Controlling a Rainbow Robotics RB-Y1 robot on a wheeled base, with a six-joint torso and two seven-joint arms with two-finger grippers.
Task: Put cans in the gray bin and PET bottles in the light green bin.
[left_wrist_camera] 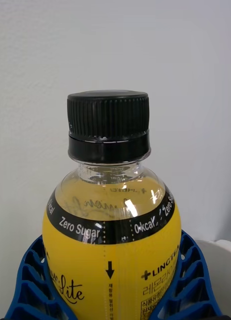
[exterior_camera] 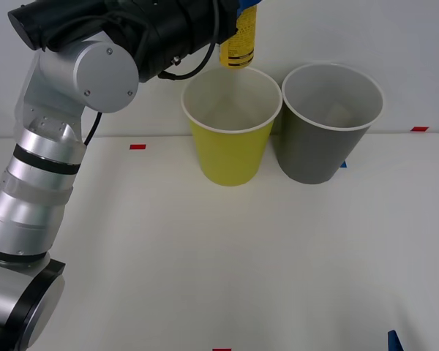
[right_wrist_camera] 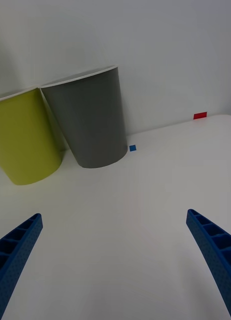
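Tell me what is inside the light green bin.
The light green bin shows only bare white inner wall; its floor is hidden by the rim. The PET bottle hangs above it in the left gripper.

PET bottle: clear glossy plastic, ribbed matt black cap, glossy yellow label. Beside it, left gripper fingers: ribbed blue plastic. Light green bin and gray bin: smooth matt plastic. Table: matt white.

Left tool raised high, fingers clamped; right tool apparently low, fingers spread.
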